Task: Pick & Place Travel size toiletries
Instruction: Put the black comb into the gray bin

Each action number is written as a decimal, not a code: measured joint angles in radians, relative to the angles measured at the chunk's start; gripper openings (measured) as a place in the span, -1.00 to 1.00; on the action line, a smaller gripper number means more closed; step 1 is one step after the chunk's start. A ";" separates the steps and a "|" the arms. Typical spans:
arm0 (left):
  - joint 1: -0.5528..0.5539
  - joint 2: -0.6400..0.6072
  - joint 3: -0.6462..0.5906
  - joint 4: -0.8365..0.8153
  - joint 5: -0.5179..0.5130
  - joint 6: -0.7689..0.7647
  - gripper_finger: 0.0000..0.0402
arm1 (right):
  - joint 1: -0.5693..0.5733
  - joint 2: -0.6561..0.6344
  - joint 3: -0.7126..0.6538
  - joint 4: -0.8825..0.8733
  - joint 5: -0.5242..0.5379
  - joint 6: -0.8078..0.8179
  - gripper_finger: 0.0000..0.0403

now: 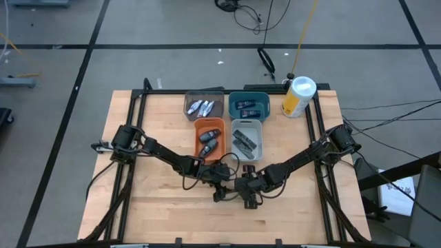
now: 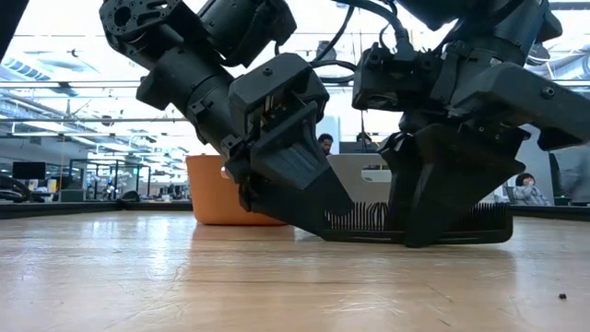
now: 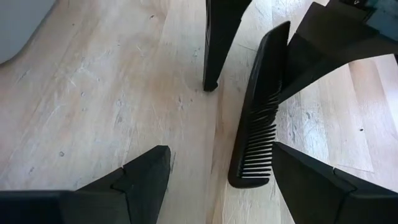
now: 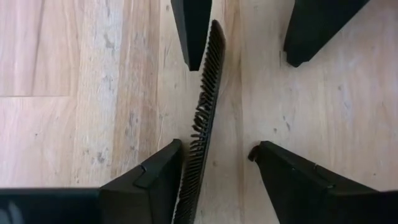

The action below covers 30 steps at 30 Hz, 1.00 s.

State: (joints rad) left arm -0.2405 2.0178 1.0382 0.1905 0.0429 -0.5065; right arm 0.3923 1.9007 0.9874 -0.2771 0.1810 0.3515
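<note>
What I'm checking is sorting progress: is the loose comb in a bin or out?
Out: the comb rests on the table, between left hand and right hand.

Black comb (image 3: 255, 112) on pale wood-grain table (image 1: 158, 200). Orange bin (image 1: 200, 126), teal bin (image 1: 234, 98), two grey bins (image 1: 256, 124) (one darker). Yellow-and-white canister (image 1: 298, 96); both arms dark.

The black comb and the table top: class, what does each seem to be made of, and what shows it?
Comb: probably moulded plastic, matt black, with thin uneven teeth. Table top: wood, likely butcher block, with a smooth pale finish, visible grain and joined strips.
</note>
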 joint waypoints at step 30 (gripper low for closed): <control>-0.017 -0.212 -0.001 -0.186 -0.108 0.178 0.41 | 0.017 -0.343 -0.027 0.029 0.089 0.053 -0.98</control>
State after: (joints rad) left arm -0.2579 1.8061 1.0374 0.0043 -0.0647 -0.3290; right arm 0.4095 1.5575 0.9600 -0.2480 0.2696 0.4048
